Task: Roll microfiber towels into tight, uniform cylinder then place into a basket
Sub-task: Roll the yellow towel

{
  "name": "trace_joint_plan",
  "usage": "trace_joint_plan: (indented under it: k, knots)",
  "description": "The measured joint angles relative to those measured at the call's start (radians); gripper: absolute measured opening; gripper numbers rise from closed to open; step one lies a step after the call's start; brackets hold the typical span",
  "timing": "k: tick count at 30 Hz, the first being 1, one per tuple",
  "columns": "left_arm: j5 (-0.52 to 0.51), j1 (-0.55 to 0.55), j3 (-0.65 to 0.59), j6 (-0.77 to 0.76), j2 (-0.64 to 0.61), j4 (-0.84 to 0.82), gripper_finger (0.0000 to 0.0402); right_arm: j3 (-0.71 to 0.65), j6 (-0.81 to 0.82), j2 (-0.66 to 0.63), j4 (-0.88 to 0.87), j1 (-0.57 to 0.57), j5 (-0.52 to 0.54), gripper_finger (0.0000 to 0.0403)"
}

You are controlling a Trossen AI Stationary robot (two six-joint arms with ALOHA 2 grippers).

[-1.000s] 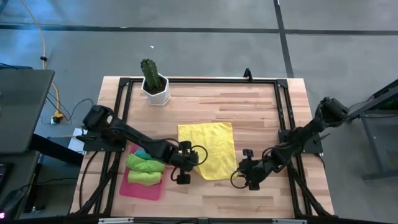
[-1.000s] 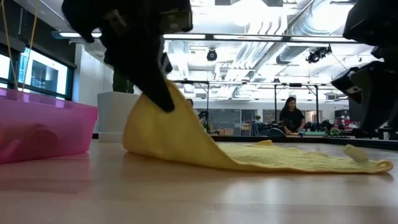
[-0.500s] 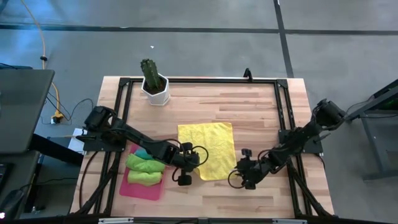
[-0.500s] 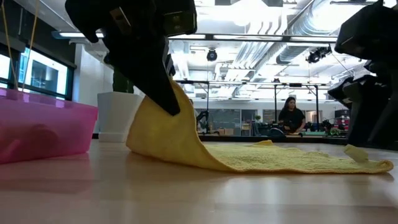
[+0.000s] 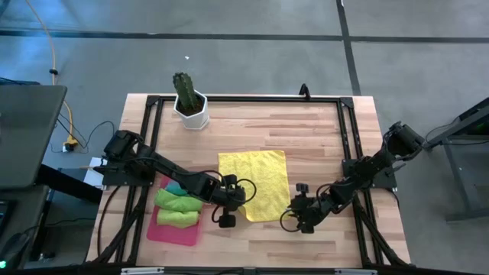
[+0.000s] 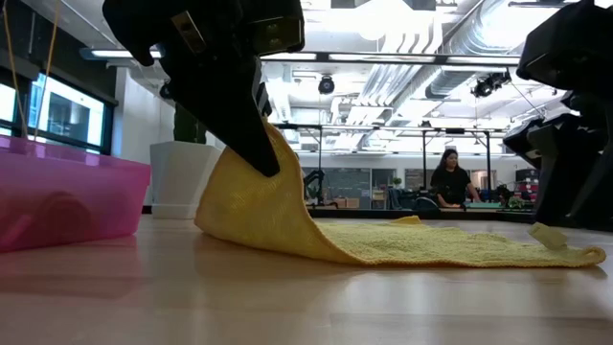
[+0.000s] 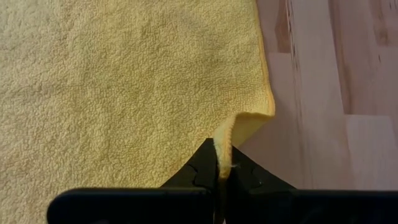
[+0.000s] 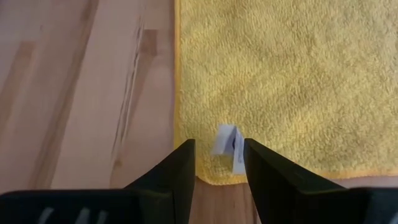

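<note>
Left gripper (image 7: 222, 169) pinched on lifted yellow towel (image 5: 254, 182) corner; right gripper (image 8: 217, 163) half-open, empty, straddling opposite corner.

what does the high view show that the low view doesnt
Only the high view: the rolled green microfiber towels lying in the shallow pink-red basket, the green cactus in full, and both dark arms whole.

Only the low view: the lifted corner of the flat yellow microfiber towel standing clear of the wooden table, and a person far behind.

Both: the left gripper shut on the yellow towel's corner, the right gripper by the opposite corner, and the white pot.
</note>
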Motion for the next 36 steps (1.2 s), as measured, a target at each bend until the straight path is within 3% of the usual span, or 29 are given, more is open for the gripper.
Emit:
trace_joint_plan:
  k: [18,29,36]
  knots:
    - [0.061,-0.031,0.000,-0.067,-0.001,0.005,0.0000,0.000,0.006,0.000,0.012,0.033,-0.027,0.0129]
    - [0.060,-0.053,0.000,-0.086,-0.001,0.020,0.0000,0.000,-0.021,0.002,0.023,0.072,0.030,0.0129]
    - [0.060,-0.053,0.000,-0.086,-0.001,0.033,0.0000,0.000,-0.096,0.082,0.025,0.072,0.031,0.0129]
